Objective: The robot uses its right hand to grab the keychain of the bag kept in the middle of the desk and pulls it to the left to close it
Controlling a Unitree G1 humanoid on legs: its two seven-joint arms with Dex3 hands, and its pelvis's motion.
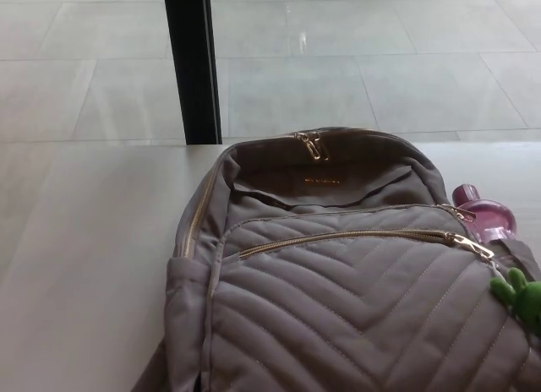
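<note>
A taupe quilted backpack [338, 282] lies flat on the pale desk [93, 265], its top toward the far edge. A gold zipper [347, 236] runs across its front pocket, with the pull [470, 243] at the right end. A green plush keychain [520, 297] hangs from that pull at the picture's right edge. A second gold pull [457, 212] sits just above it, and two more pulls [311, 144] meet at the top of the bag. Neither of my hands shows in the head view.
A pink translucent object [489, 216] sits in the bag's right side pocket. A black post [192, 62] stands behind the desk's far edge, with a grey tiled floor [380, 71] beyond. The desk's left part lies bare beside the bag.
</note>
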